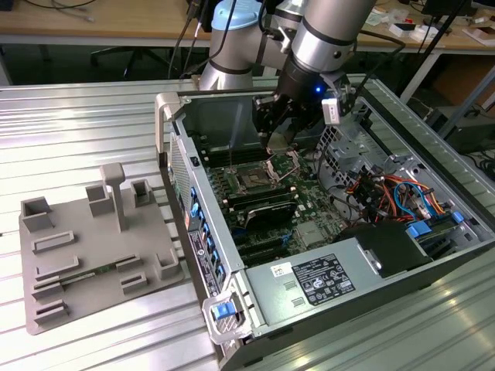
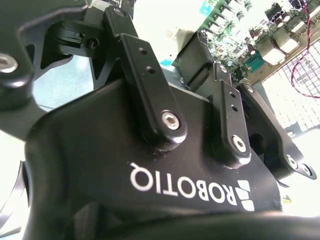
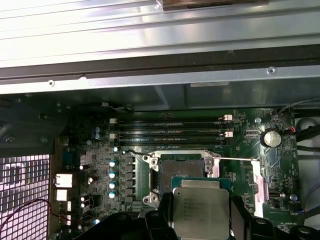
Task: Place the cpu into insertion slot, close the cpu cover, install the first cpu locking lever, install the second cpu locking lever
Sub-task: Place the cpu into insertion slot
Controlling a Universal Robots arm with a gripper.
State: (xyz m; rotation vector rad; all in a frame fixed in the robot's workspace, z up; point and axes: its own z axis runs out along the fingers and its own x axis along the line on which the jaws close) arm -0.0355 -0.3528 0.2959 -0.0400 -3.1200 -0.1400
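Observation:
In the first wrist view the cpu (image 3: 201, 209), a square chip with a silver-grey top, sits between my gripper's (image 3: 201, 222) black fingers (image 3: 162, 212). Its far edge overlaps the near side of the insertion slot (image 3: 180, 167), a dark square socket with a silver rim on the green board. A thin lever wire (image 3: 235, 159) runs beside the socket. In the exterior view my gripper (image 1: 277, 137) hangs inside the computer case, a little above and behind the insertion slot (image 1: 252, 180). The cpu cover (image 1: 285, 160) stands raised at the socket's right side. The second wrist view shows my gripper's black body (image 2: 150, 175).
Long black memory slots (image 3: 170, 131) lie just beyond the socket, with the case wall (image 1: 224, 116) behind them. A bundle of coloured cables (image 1: 387, 193) occupies the case's right end, and a power supply (image 1: 317, 282) its near end. A grey fixture tray (image 1: 93, 247) rests on the table outside.

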